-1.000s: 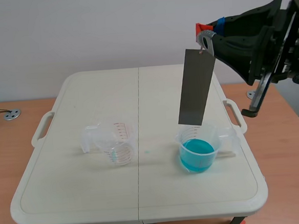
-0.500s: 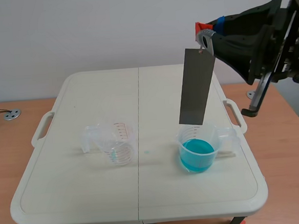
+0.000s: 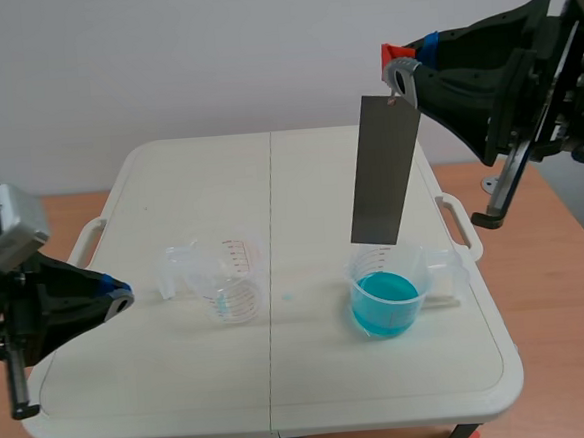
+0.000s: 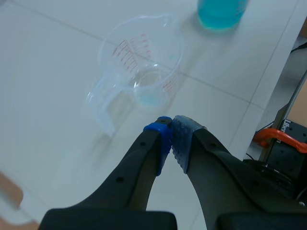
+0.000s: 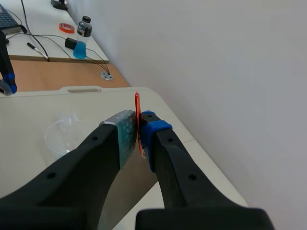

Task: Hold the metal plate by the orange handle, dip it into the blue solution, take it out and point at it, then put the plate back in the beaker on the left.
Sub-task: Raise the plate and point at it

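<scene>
A long grey metal plate [image 3: 383,168] hangs upright from its orange handle [image 3: 390,52], and my right gripper [image 3: 400,67] is shut on that handle high at the right. The plate's lower edge is just above the beaker of blue solution [image 3: 385,296]. In the right wrist view the thin orange handle [image 5: 137,109] is pinched between the pads of the right gripper [image 5: 138,130]. An empty clear beaker [image 3: 228,278] stands left of centre. My left gripper [image 3: 123,295] is low at the left, shut on nothing. In its own view the left gripper [image 4: 171,128] points toward the empty beaker [image 4: 143,64].
The white folding table [image 3: 183,387] has carry handles on both sides [image 3: 82,251]. The blue beaker [image 4: 220,10] lies beyond the empty one in the left wrist view. A desk behind holds a bottle [image 5: 82,42], cables and an orange tape roll [image 5: 66,27].
My left arm has come into view at the lower left with its gripper toward the empty beaker. The right arm and the hanging plate have stayed nearly still.
</scene>
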Robot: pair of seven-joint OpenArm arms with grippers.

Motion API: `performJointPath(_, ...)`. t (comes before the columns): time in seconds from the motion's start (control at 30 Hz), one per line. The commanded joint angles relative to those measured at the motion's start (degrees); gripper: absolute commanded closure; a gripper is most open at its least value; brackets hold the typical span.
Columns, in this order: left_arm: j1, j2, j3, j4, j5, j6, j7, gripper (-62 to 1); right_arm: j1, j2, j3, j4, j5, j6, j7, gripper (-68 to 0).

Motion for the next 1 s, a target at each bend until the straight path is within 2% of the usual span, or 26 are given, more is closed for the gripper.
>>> performJointPath(0.0, -1.0, 1.8, 1.0, 1.0, 0.2, -0.1, 0.0, -1.5, 0.5, 0.6, 0.8, 1.2, 0.8, 0.3, 0.9, -1.3)
performJointPath(0.33, -9.4, 10.4, 9.6, 1.0, 1.7, -0.1, 4.0, -1.5, 0.5, 0.6, 0.8, 1.2, 0.8, 0.3, 0.9, -1.3)
performJointPath(0.47, -11.9, 13.8, 12.0, 1.0, 3.8, -0.1, 6.0, -1.5, 0.5, 0.6, 0.8, 1.2, 0.8, 0.3, 0.9, -1.3)
performJointPath(0.67, -14.5, 17.7, 15.0, 0.7, 5.0, -0.1, 6.8, -1.5, 0.5, 0.6, 0.8, 1.2, 0.8, 0.3, 0.9, -1.3)
performJointPath(0.9, -16.4, 22.3, 16.8, 0.5, 7.9, -0.1, 8.3, -1.5, 0.5, 0.6, 0.8, 1.2, 0.8, 0.3, 0.9, -1.3)
performJointPath(0.97, -16.5, 23.3, 16.8, 0.5, 8.7, 1.2, 8.3, -1.5, 0.5, 0.6, 0.8, 1.2, 0.8, 0.3, 0.9, -1.3)
